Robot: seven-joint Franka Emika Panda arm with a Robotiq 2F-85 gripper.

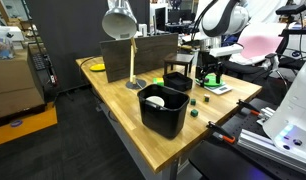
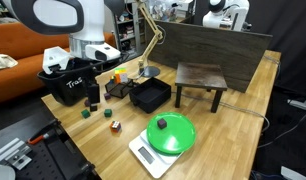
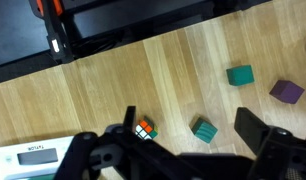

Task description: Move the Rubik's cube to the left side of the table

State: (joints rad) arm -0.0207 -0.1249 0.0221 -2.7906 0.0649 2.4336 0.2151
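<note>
The gripper is spread wide above the table and pinches nothing; its two dark fingers stand well apart in the wrist view. Between them lie two things on the light wood: the one Rubik's cube, close beside one finger, and one teal block near the middle of the gap. Cube and block lie apart, and the finger does not touch the cube. Beyond the fingers are one more teal block, which makes two, and a single purple block near the frame's edge. One white kitchen scale shows at the lower corner of that view. In an exterior view the gripper hangs from the white arm over the small blocks, and the Rubik's cube lies on the tabletop near the table's front edge, between the blocks and the scale, which bears one green bowl. Further out stand one black bin, one shallow black tray, one small dark stool, one desk lamp and one dark upright board.
</note>
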